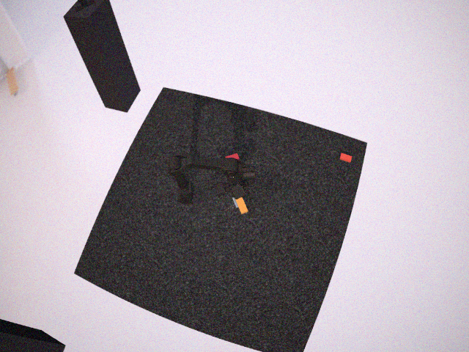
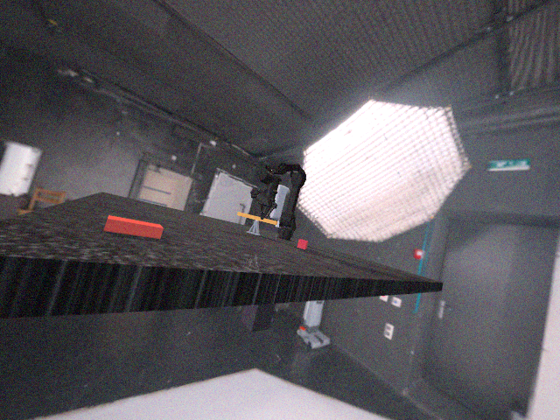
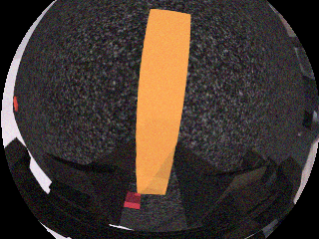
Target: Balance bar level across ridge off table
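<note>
The orange bar (image 2: 256,219) is pinched by the hand (image 2: 267,210) near one of its ends, and it is held over the grey ridge (image 2: 254,228), close to the middle of the desk (image 2: 194,246), well apart from all four edges. In the exterior view the bar seems to lie on the top of the ridge, or just above it; real contact cannot be confirmed. The bar looks almost level there, with both ends off the desk surface. In the top view only the free end of the bar and a small grey part of the ridge are seen, because the arm covers the rest. For a good release, the middle of the bar should be placed exactly over the crest, and the bar should be lowered until its weight is carried by the ridge. Then the fingers should be spread slowly and evenly, so that no sideways push is given and the bar is not tipped.
</note>
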Tool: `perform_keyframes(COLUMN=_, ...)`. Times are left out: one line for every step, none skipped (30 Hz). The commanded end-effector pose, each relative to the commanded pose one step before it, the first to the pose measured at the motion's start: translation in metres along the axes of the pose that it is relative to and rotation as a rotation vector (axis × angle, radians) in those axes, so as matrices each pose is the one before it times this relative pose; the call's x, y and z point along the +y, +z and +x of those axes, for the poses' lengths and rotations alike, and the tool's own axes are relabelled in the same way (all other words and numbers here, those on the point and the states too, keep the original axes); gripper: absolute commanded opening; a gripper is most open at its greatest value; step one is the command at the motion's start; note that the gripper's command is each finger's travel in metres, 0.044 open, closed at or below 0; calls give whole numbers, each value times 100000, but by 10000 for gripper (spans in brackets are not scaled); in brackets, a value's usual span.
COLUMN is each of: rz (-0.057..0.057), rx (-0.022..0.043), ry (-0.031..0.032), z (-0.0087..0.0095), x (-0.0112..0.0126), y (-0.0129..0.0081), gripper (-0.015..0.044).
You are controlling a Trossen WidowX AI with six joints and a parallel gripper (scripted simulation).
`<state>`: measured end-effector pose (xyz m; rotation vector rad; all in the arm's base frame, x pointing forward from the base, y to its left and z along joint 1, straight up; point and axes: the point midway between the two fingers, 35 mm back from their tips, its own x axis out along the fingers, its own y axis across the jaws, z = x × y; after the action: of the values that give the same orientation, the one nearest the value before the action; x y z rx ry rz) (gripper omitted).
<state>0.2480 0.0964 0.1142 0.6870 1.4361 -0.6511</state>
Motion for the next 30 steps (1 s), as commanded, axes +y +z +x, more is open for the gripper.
perform_keyframes(rz=63, rx=627, ry=-410, z=14, x=-125, y=-132, gripper=0)
perform_keyframes(rz=0, rx=0, ry=0, z=10, x=1, y=-3, gripper=0)
perform_keyframes(rz=0, rx=0, ry=0, z=0, x=0, y=0, gripper=0)
perform_keyframes(rz=0, rx=0, ry=0, z=0, x=0, y=0, gripper=0)
perform_keyframes(rz=0, rx=0, ry=0, z=0, x=0, y=0, gripper=0)
perform_keyframes(rz=0, rx=0, ry=0, z=0, x=0, y=0, gripper=0)
perform_keyframes(rz=0, rx=0, ry=0, z=0, x=0, y=0, gripper=0)
perform_keyframes(rz=0, rx=0, ry=0, z=0, x=0, y=0, gripper=0)
perform_keyframes(rz=0, rx=0, ry=0, z=0, x=0, y=0, gripper=0)
perform_keyframes(rz=0, rx=0, ry=0, z=0, x=0, y=0, gripper=0)
perform_keyframes(rz=0, rx=1, ry=0, z=7, x=3, y=-8, gripper=0)
perform_keyframes(rz=0, rx=0, ry=0, z=0, x=0, y=0, gripper=0)
perform_keyframes(rz=0, rx=0, ry=0, z=0, x=0, y=0, gripper=0)
perform_keyframes(rz=0, rx=0, ry=0, z=0, x=0, y=0, gripper=0)
perform_keyframes(rz=0, rx=0, ry=0, z=0, x=0, y=0, gripper=0)
perform_keyframes(rz=0, rx=0, ry=0, z=0, x=0, y=0, gripper=0)
perform_keyframes(rz=0, rx=0, ry=0, z=0, x=0, y=0, gripper=0)
perform_keyframes(rz=0, rx=0, ry=0, z=0, x=0, y=0, gripper=0)
perform_keyframes(rz=0, rx=0, ry=0, z=0, x=0, y=0, gripper=0)
perform_keyframes(rz=0, rx=0, ry=0, z=0, x=0, y=0, gripper=0)
perform_keyframes(rz=0, rx=0, ry=0, z=0, x=0, y=0, gripper=0)
perform_keyframes(rz=0, rx=0, ry=0, z=0, x=0, y=0, gripper=0)
perform_keyframes(rz=0, rx=0, ry=0, z=0, x=0, y=0, gripper=0)
perform_keyframes(rz=0, rx=1, ry=1, z=-7, x=7, y=-7, gripper=0)
perform_keyframes(rz=0, rx=0, ry=0, z=0, x=0, y=0, gripper=0)
perform_keyframes(rz=0, rx=0, ry=0, z=0, x=0, y=0, gripper=0)
perform_keyframes(rz=0, rx=0, ry=0, z=-10, x=0, y=-1, gripper=0)
perform_keyframes(rz=0, rx=0, ry=0, z=0, x=0, y=0, gripper=0)
perform_keyframes(rz=0, rx=0, ry=0, z=0, x=0, y=0, gripper=0)
perform_keyframes(rz=0, rx=0, ry=0, z=-10, x=1, y=-1, gripper=0)
